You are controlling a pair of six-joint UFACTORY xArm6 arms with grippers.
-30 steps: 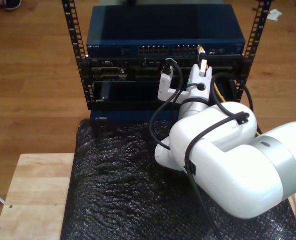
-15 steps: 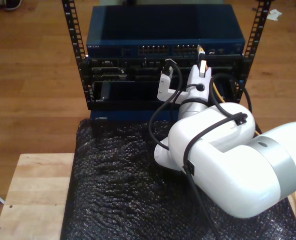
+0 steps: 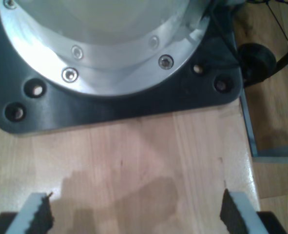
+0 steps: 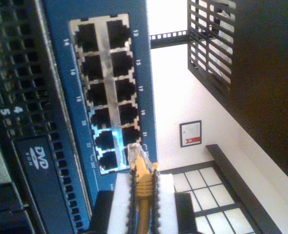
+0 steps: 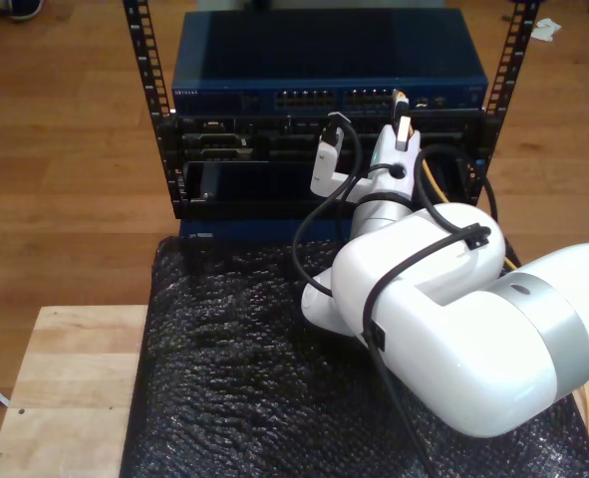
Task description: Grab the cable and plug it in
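Observation:
In the second wrist view the orange-yellow cable (image 4: 143,195) is pinched between the pads of my second gripper (image 4: 144,183), which is shut on it. Its clear plug (image 4: 138,155) points at the blue switch (image 4: 140,58) and sits just off the last ports (image 4: 108,92) of the block, beside a lit one. In the exterior view my second gripper (image 5: 402,127) holds the plug up against the switch (image 5: 234,97) front, and the cable (image 5: 430,177) trails down behind the arm. My first gripper (image 3: 134,214) is open over bare wood, nothing between its fingertips (image 3: 36,214).
The switch sits in a black rack (image 5: 145,70) above darker units, one marked DVD (image 4: 36,161). A black bubble-wrap mat (image 5: 224,368) covers the wooden table (image 5: 65,388). A black robot cable (image 5: 309,229) loops by the arm. An arm's base plate (image 3: 114,109) lies beyond my first gripper.
My second gripper with the plug has edged slightly toward the switch and to the exterior view's left. The arm's body shifted a little the same way.

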